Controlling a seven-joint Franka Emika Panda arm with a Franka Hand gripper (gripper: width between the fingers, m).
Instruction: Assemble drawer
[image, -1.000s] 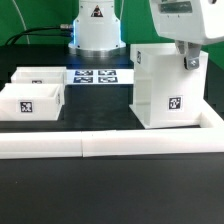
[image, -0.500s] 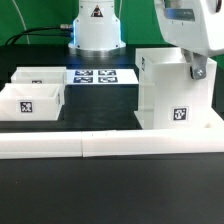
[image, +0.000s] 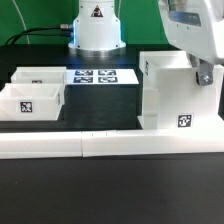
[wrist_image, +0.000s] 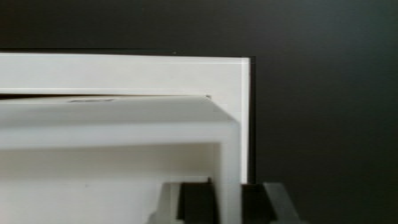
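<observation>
Drawer shell (image: 172, 95), a tall open-topped white plastic box, stands at the exterior view's right on the black counter (image: 110, 190), just behind the long border wall (image: 110, 146), its tag low on the face toward the camera. The tool (image: 203, 74) is closed down on the shell's upper side wall: the wrist view shows that thin wall (wrist_image: 228, 120) running between the two dark pads (wrist_image: 187, 203), pinched with little gap. The shell is probably light, stiff and smooth, so a pinch on one thin wall may let it swing or slip; a hold near a corner should be steadier. Front tray (image: 30, 102) and rear tray (image: 38, 75) lie close together at the exterior view's left, beside the marker board (image: 100, 76), which lies before the arm base (image: 97, 28).
</observation>
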